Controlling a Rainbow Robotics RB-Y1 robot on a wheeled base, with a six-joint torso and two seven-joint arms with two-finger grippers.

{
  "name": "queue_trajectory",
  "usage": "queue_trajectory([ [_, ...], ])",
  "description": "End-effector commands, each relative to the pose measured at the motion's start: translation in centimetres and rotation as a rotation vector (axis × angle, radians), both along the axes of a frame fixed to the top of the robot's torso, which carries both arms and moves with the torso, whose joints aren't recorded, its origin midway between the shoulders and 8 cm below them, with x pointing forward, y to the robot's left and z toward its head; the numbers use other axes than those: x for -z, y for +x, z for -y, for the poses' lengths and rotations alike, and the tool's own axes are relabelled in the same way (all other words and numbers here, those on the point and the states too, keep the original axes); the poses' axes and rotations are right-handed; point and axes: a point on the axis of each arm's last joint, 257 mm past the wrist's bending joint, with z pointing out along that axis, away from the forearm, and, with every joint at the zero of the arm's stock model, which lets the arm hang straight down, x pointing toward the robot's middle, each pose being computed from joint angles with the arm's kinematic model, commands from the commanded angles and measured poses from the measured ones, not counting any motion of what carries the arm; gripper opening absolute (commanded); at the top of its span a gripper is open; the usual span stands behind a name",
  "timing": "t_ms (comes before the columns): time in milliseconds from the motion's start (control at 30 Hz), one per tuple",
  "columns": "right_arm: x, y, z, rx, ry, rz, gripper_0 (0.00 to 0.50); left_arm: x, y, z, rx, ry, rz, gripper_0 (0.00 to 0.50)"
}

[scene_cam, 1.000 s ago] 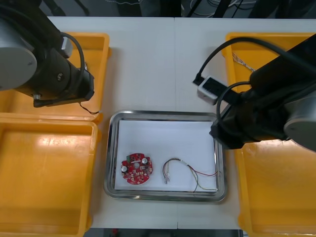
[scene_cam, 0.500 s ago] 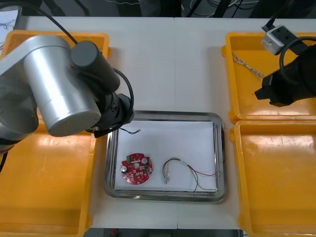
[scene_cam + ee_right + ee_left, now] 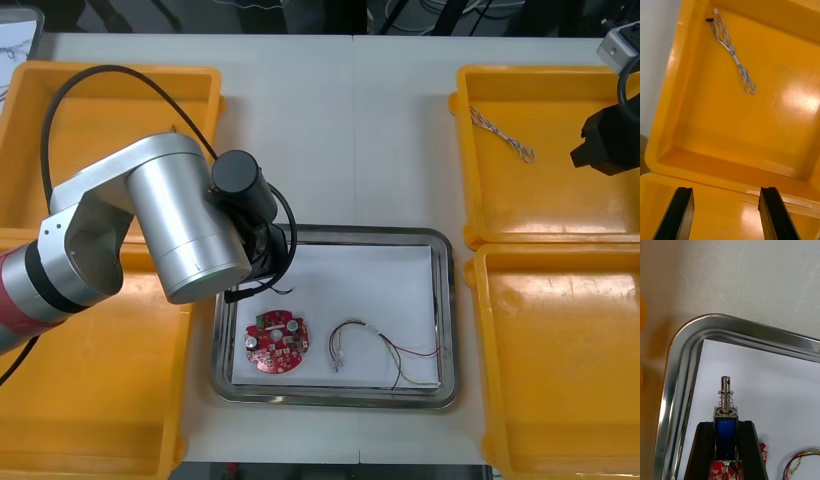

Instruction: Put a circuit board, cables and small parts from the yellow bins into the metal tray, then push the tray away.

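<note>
Gripping a small metal part, blue-bodied with a spring, the left gripper is hanging over the white inside of the shiny metal tray, near a corner; dropping it from height is risking a bounce onto the round red circuit board. Right gripper is idling, fingers spread, over a yellow bin. Versus half a second ago, the left gripper is reaching farther in.

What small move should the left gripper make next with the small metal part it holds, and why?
Probably lower a little and open. The left gripper is shut on the small metal part above bare white lining inside the shiny metal tray, near its corner. The right gripper hangs open over a yellow bin.
</note>
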Motion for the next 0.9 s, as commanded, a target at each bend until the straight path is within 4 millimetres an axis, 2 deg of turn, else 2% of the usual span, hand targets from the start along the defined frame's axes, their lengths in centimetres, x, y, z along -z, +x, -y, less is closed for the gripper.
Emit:
queue_trajectory([
  [33, -3.0, 1.2, 2.6, 0.055, -0.017, 0.045, 0.500, -0.3, 1.0, 2.4, 0.055, 0.002, 0.042, 0.000],
  [200, -1.8, 2.1, 3.3, 0.093, 0.034, -0.016, 0.500, 0.9, 1.6, 2.9, 0.045, 0.002, 0.047, 0.000],
  [400, -1.6, 3.6, 3.3, 0.128, 0.079, -0.053, 0.500, 1.6, 1.3, 3.2, 0.043, 0.012, 0.054, 0.000],
  [567, -0.9, 4.4, 2.8, 0.137, 0.109, -0.087, 0.500, 2.0, 1.2, 3.2, 0.034, 0.015, 0.058, 0.000],
  [700, -0.6, 6.0, 1.8, 0.129, 0.083, -0.068, 0.500, 2.1, 1.1, 3.2, 0.025, 0.011, 0.057, 0.010],
  [800, -0.2, 7.3, 1.1, 0.125, 0.050, -0.058, 0.500, 2.1, 1.1, 3.1, 0.019, 0.008, 0.055, 0.147],
  [900, 0.8, 8.8, 0.3, 0.124, 0.049, -0.055, 0.500, 2.1, 1.1, 3.1, 0.013, 0.006, 0.055, 0.402],
])
